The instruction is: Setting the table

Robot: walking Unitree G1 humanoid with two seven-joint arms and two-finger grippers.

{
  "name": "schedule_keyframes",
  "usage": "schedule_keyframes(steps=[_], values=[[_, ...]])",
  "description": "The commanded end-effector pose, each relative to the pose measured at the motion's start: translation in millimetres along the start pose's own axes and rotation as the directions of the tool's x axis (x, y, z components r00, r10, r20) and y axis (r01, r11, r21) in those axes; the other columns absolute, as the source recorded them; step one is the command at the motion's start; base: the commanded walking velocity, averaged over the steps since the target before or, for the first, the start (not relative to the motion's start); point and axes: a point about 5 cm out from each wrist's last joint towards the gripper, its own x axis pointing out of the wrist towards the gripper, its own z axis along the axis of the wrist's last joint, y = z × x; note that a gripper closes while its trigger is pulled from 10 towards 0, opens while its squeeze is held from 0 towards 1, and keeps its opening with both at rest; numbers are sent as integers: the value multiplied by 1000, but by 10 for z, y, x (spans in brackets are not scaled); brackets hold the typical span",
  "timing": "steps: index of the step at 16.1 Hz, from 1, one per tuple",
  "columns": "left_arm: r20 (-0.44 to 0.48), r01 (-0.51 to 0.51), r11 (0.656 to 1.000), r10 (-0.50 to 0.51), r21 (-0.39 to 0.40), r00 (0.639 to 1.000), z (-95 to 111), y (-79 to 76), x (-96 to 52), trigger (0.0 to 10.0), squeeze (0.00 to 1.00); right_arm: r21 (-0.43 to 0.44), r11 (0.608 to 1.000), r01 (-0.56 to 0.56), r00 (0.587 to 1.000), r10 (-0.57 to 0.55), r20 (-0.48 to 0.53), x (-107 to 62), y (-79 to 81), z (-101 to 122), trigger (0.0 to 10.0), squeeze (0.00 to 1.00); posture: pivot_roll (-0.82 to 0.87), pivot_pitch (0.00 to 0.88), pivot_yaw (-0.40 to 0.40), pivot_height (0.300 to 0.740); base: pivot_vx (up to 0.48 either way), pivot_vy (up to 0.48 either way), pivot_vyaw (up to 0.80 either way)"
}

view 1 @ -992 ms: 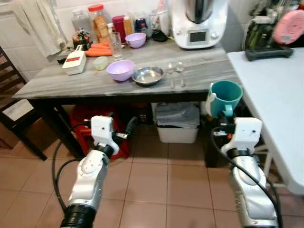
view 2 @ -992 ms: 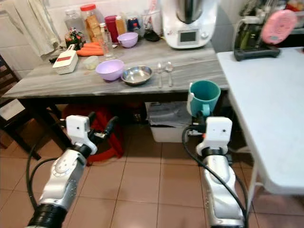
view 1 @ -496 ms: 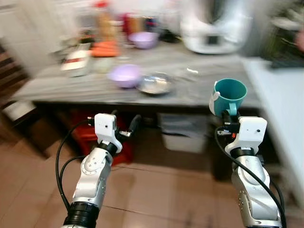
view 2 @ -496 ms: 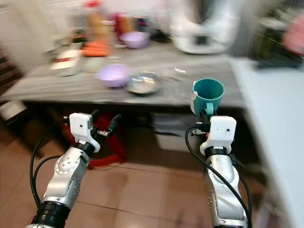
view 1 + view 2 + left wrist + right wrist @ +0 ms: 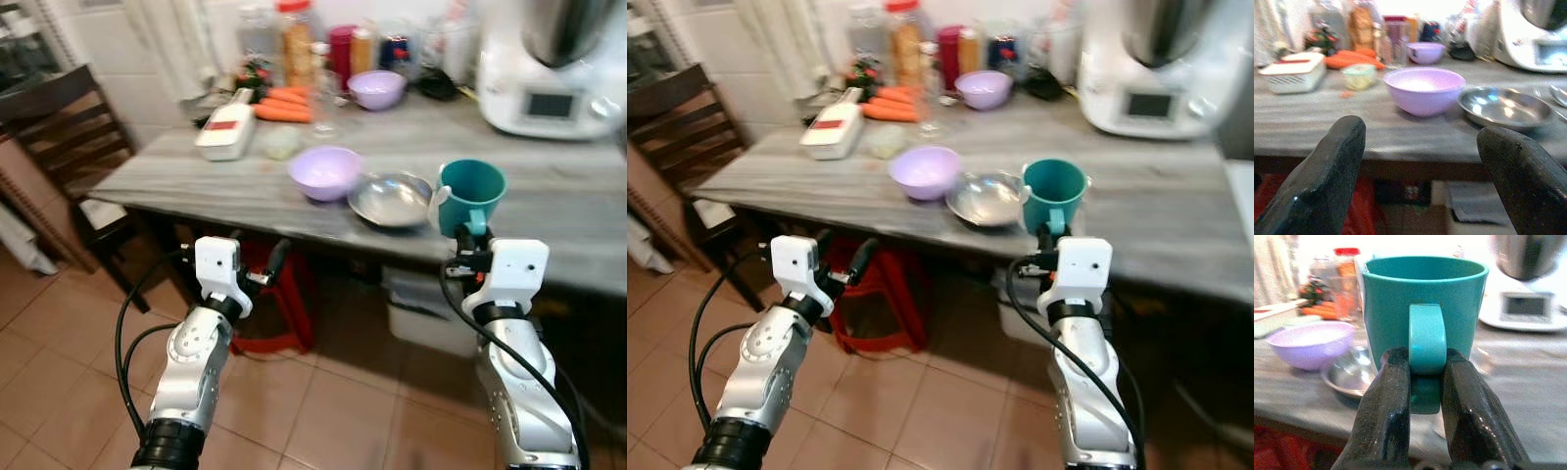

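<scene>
At centre right, the right gripper (image 5: 468, 235) is pinching the teal mug (image 5: 471, 196) by its handle, jaws pressed against it. Lower left, the left gripper (image 5: 1420, 171) is hanging with jaws spread wide, touching nothing. On the surface (image 5: 196, 181), the purple bowl (image 5: 325, 171) and steel bowl (image 5: 392, 199) are sitting empty.

upright teal mug (image 5: 471, 196); handle in right end effector (image 5: 1426, 382)

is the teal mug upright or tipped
Upright: the teal mug has its rim level on top, its handle pinched by the right gripper.

Glossy teal mug (image 5: 1422, 318), shiny steel bowl (image 5: 392, 199)
</scene>
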Motion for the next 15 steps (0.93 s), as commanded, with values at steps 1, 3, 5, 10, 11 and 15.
schedule_keyframes(steps=[1,3,5,10,11,15], values=[[4,-38,999,38,23,999,38,119,-25,10000,0,21,999,-33,999,32,33,25,117,74,10000,0,-102,0,120,740,375,0,475],[4,-38,999,38,23,999,38,119,-25,10000,0,21,999,-33,999,32,33,25,117,74,10000,0,-102,0,120,740,375,0,475],[4,-38,999,38,23,999,38,119,-25,10000,0,21,999,-33,999,32,33,25,117,74,10000,0,-102,0,120,740,375,0,475],[4,-38,999,38,23,999,38,119,-25,10000,0,21,999,-33,999,32,33,25,117,74,10000,0,-102,0,120,740,375,0,475],[4,-38,999,38,23,999,38,119,-25,10000,0,21,999,-33,999,32,33,25,117,74,10000,0,-102,0,120,740,375,0,475],[-42,-60,998,60,2,997,-74,2,-100,10000,0,4,999,-49,997,48,56,76,186,112,10000,0,-89,0,112,740,187,0,238]])
